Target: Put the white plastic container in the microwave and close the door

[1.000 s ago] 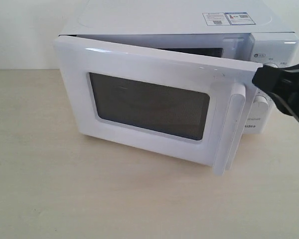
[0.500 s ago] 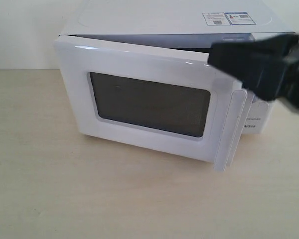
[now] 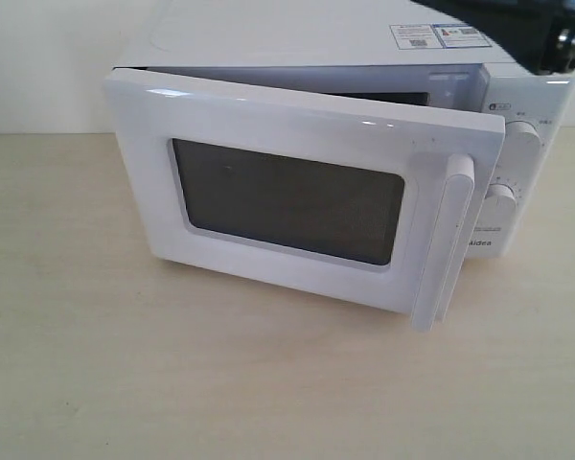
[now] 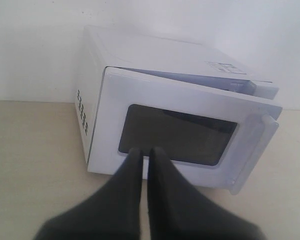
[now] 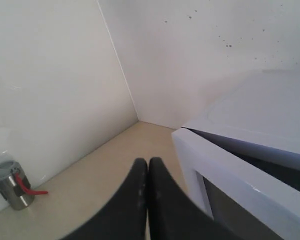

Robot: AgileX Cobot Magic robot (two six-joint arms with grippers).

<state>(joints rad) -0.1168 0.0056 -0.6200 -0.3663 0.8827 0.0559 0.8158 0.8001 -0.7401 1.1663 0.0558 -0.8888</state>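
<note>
Door (image 3: 287, 196) ajar; metal canister (image 5: 10, 184) by wall (image 5: 50, 75)

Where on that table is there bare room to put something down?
The broad tabletop in front of the door is bare, as is the strip beside the microwave's hinge side. Tight: the narrow gap behind the ajar door. A small metal can stands by the side wall.

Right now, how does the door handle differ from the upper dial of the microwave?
Shape: the handle is a long upright bar, while the upper dial is a round knob.
Place: the handle is on the free edge of the door; the upper dial is on the panel at the right of the microwave.
Pose: the handle stands swung out with the partly open door; the upper dial sits further back.
Both are white.
</note>
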